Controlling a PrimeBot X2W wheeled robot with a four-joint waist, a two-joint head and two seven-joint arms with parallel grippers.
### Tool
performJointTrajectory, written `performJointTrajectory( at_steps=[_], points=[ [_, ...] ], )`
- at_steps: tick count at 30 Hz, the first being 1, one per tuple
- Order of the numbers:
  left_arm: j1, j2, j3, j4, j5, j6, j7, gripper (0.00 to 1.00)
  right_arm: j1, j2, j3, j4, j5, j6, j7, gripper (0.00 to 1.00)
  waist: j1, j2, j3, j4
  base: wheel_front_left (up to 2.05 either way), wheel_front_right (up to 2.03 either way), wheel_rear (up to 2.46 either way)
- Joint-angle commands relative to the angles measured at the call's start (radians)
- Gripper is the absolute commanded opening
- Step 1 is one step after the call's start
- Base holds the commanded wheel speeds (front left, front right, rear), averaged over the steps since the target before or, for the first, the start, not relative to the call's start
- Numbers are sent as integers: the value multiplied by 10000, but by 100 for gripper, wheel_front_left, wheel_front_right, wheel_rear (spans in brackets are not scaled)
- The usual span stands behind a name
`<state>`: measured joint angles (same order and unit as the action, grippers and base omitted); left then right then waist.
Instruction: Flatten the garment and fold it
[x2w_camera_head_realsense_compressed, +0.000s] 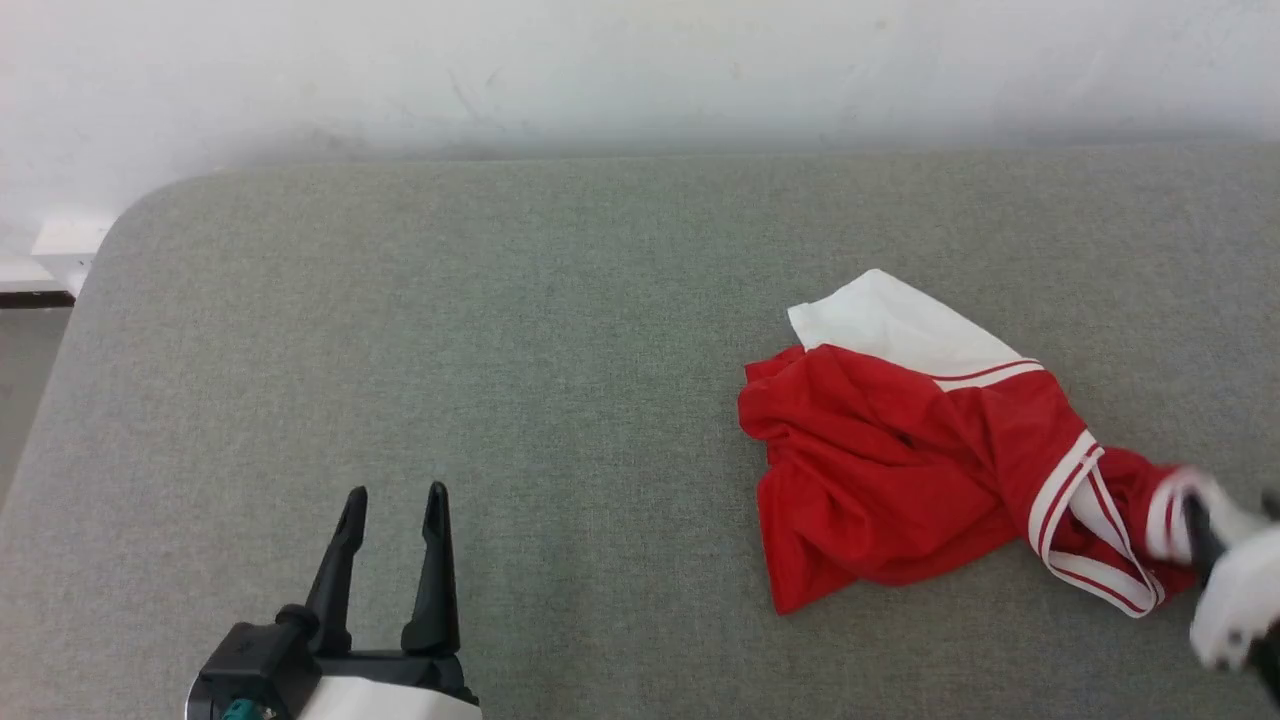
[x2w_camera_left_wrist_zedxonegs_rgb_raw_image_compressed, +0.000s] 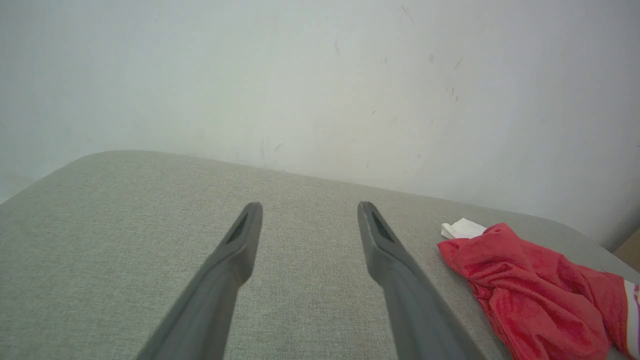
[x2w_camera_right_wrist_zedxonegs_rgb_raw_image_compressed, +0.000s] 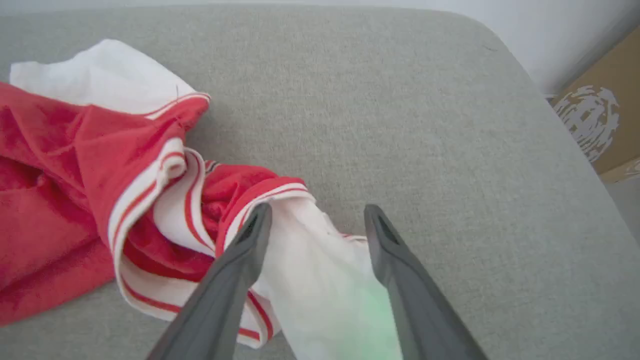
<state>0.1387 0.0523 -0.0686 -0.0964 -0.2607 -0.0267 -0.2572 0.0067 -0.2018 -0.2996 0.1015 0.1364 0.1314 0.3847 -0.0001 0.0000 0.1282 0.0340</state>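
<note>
Clear ahead of left end effector (x2w_camera_left_wrist_zedxonegs_rgb_raw_image_compressed: 310, 210) over bare surface (x2w_camera_left_wrist_zedxonegs_rgb_raw_image_compressed: 100, 225), up to wall (x2w_camera_left_wrist_zedxonegs_rgb_raw_image_compressed: 320, 75). Blocked by garment (x2w_camera_right_wrist_zedxonegs_rgb_raw_image_compressed: 60, 200) ahead-left of right end effector (x2w_camera_right_wrist_zedxonegs_rgb_raw_image_compressed: 316, 212).

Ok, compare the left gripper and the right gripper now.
The left gripper hangs over bare grey surface, apart from the garment; the right gripper straddles the garment's white sleeve. The left gripper is sharp in the head view, the right gripper blurred. Both are open.

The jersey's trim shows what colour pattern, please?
The trim is white with red stripes, clearest in the right wrist view.
</note>
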Motion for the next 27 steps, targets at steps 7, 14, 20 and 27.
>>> performJointTrajectory(
  at_steps=[7, 14, 20, 27],
  points=[
    [-143, -20, -151, -125, -146, 18, -45, 100, -2347, -1031, 1490, -1556, 597, -7, 1337, 100, 1, 0, 548, 223, 0, 0, 0],
    [-631, -20, -305, -203, -110, -49, -45, 100, -4503, -1551, 3423, -754, 863, -7, 3011, 100, 1, 0, 1334, 783, 0, 0, 0],
    [-1064, -20, -541, -245, -16, -170, -45, 100, -5771, -1658, 4385, 999, 825, -7, 3916, 100, 1, 0, 1894, 1407, 0, 0, 0],
    [-1428, -20, -886, -122, -112, -166, -45, 100, -6339, -1903, 4846, 2736, 374, -7, 3794, 100, 1, 0, 2501, 2033, 0, 0, 0]
  ],
)
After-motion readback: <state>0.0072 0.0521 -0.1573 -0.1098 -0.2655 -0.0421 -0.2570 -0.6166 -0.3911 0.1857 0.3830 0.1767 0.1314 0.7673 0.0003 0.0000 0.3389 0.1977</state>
